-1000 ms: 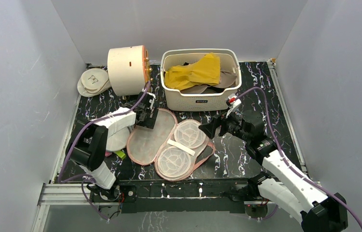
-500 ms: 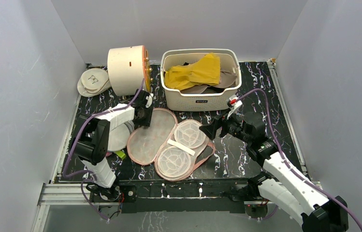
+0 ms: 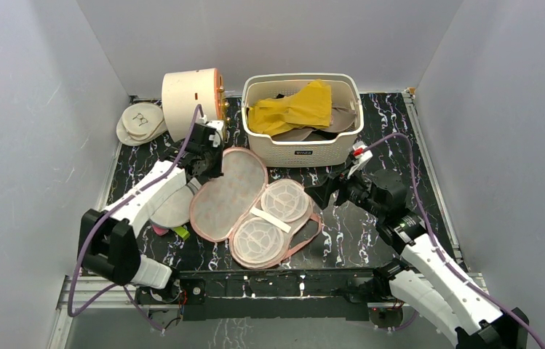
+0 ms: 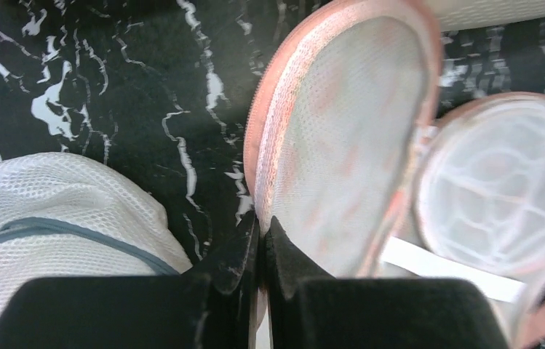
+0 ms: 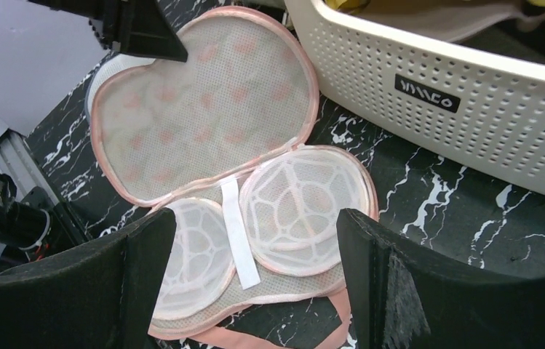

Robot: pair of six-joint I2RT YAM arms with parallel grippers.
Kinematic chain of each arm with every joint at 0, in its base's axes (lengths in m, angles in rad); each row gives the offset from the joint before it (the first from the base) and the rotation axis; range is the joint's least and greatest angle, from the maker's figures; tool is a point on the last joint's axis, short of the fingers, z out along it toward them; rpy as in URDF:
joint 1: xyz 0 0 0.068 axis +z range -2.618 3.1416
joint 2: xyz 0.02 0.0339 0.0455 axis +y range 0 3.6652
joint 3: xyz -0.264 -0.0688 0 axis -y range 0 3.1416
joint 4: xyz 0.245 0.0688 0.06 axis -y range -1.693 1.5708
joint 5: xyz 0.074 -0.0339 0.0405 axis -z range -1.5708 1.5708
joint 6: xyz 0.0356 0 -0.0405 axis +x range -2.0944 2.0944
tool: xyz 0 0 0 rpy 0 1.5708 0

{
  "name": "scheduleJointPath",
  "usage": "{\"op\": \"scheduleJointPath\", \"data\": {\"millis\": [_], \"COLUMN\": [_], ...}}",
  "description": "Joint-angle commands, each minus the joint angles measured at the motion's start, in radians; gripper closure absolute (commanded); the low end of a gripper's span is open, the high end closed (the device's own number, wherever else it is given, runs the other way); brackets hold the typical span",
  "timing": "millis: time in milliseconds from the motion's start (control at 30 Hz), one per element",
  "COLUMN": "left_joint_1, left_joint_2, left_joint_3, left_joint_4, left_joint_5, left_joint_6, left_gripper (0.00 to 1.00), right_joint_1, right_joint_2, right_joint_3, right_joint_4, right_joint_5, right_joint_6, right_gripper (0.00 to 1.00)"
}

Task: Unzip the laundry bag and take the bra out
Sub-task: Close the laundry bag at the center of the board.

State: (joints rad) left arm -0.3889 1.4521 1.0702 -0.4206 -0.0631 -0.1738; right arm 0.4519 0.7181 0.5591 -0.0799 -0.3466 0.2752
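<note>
Gaping open: laundry bag (image 3: 227, 195), pink-trimmed, white mesh domes (image 3: 284, 201) showing.

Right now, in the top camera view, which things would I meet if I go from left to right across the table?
white mesh discs → cream drum → laundry bag → right gripper. The basket is left out: it overlaps the bag sideways.

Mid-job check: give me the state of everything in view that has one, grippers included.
laundry bag: unzipped, flap folded open to the left, mesh domes exposed.
left gripper: shut on the flap's edge.
right gripper: open, holding nothing.
basket: upright, full of clothes.
cream drum: lying on its side.
</note>
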Motion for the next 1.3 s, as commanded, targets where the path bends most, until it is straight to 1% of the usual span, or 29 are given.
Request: {"op": "scheduleJointPath", "data": {"millis": [0,67,133,200,267,333,433,533,600,700,800,933,1000,1067,1133,1167,1267], "left_joint_1": [-0.085,-0.178,-0.275,-0.371,-0.462,-0.528,-0.593,-0.63,-0.64,-0.651,-0.652,-0.651,-0.653,-0.653,-0.653,-0.654,-0.652], "left_joint_2": [-0.101,-0.12,-0.106,-0.063,-0.007,0.048,0.131,0.199,0.231,0.265,0.272,0.259,0.25,0.236,0.206,0.184,0.063], "left_joint_3": [0.063,0.076,0.092,0.112,0.121,0.124,0.137,0.141,0.122,0.1,0.092,0.08,0.065,0.037,0.003,-0.011,-0.056], "left_joint_4": [-0.118,-0.136,-0.15,-0.161,-0.164,-0.151,-0.114,-0.052,0.013,0.069,0.09,0.148,0.175,0.207,0.221,0.218,0.217], "left_joint_5": [-0.013,-0.108,-0.176,-0.22,-0.293,-0.321,-0.321,-0.277,-0.226,-0.198,-0.196,-0.15,-0.13,-0.11,-0.112,-0.123,-0.183], "left_joint_6": [-0.116,-0.158,-0.207,-0.26,-0.299,-0.334,-0.38,-0.418,-0.439,-0.462,-0.478,-0.485,-0.498,-0.505,-0.509,-0.507,-0.448], "left_gripper": [1.0,1.0,1.0,1.0,1.0,1.0,1.0,1.0,1.0,1.0,1.0,1.0,0.98,0.92,0.82,0.74,0.33], "right_joint_1": [0.004,0.003,0.004,0.004,0.003,0.003,0.004,0.004,0.004,0.003,0.004,0.003,0.003,0.003,0.004,0.004,0.004], "right_joint_2": [-0.039,-0.047,-0.054,-0.062,-0.067,-0.073,-0.083,-0.097,-0.105,-0.11,-0.11,-0.104,-0.098,-0.091,-0.087,-0.086,-0.084], "right_joint_3": [0.087,0.106,0.119,0.128,0.135,0.138,0.14,0.14,0.141,0.154,0.168,0.165,0.165,0.165,0.165,0.165,0.168], "right_joint_4": [0.005,-0.006,-0.009,-0.011,-0.016,-0.021,-0.034,-0.044,-0.048,-0.061,-0.077,-0.073,-0.071,-0.072,-0.073,-0.077,-0.101], "right_joint_5": [0.063,0.088,0.105,0.117,0.126,0.133,0.144,0.159,0.17,0.178,0.186,0.184,0.178,0.173,0.172,0.172,0.179], "right_joint_6": [0.004,0.004,0.004,0.006,0.01,0.012,0.012,0.009,0.009,0.001,-0.01,-0.01,-0.006,-0.003,-0.002,-0.003,-0.005], "right_gripper": [0.2,0.19,0.19,0.19,0.19,0.19,0.19,0.19,0.19,0.19,0.18,0.17,0.17,0.17,0.17,0.17,0.17]}}
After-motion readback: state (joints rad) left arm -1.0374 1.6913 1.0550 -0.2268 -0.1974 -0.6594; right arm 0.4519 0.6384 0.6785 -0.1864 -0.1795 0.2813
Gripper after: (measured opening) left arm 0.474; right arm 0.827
